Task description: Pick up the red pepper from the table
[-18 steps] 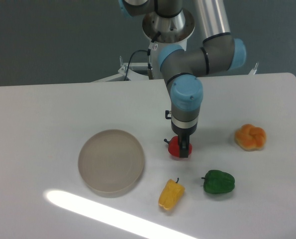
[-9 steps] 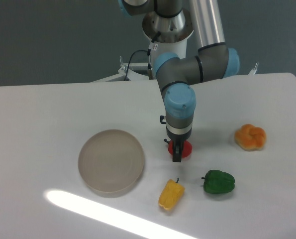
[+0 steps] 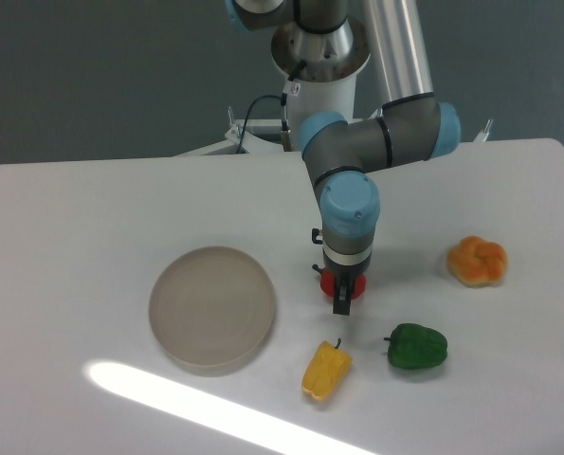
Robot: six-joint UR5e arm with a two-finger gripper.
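Grey plate (image 3: pixel 212 305) on the table (image 3: pixel 73 218), holding nothing. Red pepper (image 3: pixel 331 283) near the table's middle, right of the plate, mostly hidden under the gripper (image 3: pixel 341 301); its dark stem points left, long axis not discernible. Jaws straddle the pepper; whether they grip it cannot be told. Yellow pepper (image 3: pixel 326 371), green pepper (image 3: pixel 416 347) and bun (image 3: pixel 477 261) lie apart.

On the table (image 3: pixel 63 218), the plate (image 3: pixel 212 306) lies left; the gripper (image 3: pixel 341 301) over the red pepper (image 3: pixel 330 282) sits mid-table. The yellow pepper (image 3: pixel 326 371) and green pepper (image 3: pixel 416 347) lie in front, the bun (image 3: pixel 477 261) right.
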